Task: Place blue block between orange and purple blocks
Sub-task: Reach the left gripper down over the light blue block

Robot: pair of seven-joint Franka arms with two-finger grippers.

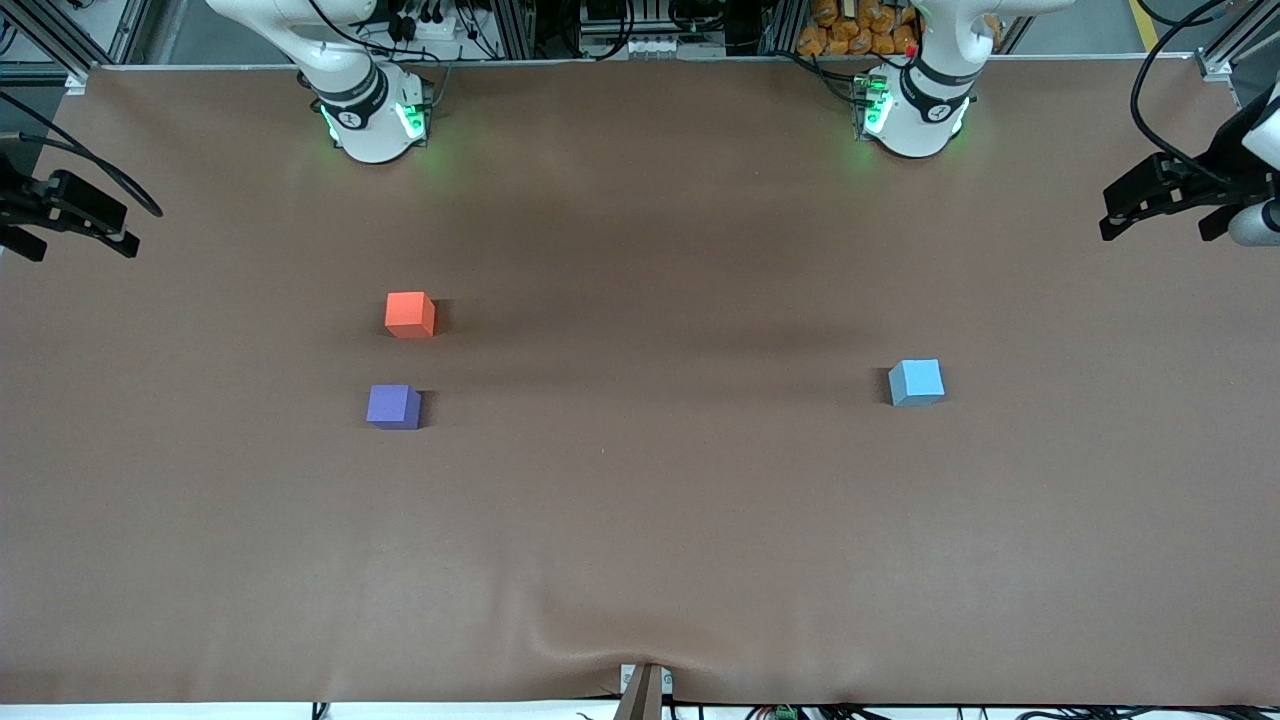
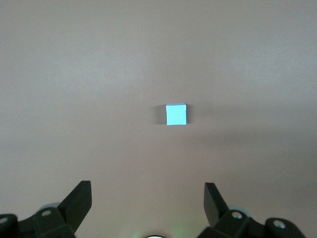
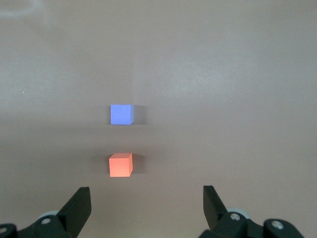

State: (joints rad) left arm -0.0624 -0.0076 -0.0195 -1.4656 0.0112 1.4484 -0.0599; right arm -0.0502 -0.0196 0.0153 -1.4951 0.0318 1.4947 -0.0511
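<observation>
The blue block (image 1: 916, 382) lies on the brown table toward the left arm's end; it also shows in the left wrist view (image 2: 176, 114). The orange block (image 1: 410, 314) and the purple block (image 1: 393, 407) lie toward the right arm's end, with the purple one nearer the front camera and a small gap between them. Both show in the right wrist view, orange (image 3: 120, 165) and purple (image 3: 121, 114). My left gripper (image 1: 1165, 230) (image 2: 147, 198) is open and empty, high over its end of the table. My right gripper (image 1: 70, 240) (image 3: 147, 198) is open and empty, high over its end.
The brown mat (image 1: 640, 520) covers the whole table and has a small wrinkle at its front edge (image 1: 600, 650). The two arm bases (image 1: 375, 115) (image 1: 915, 110) stand along the back edge.
</observation>
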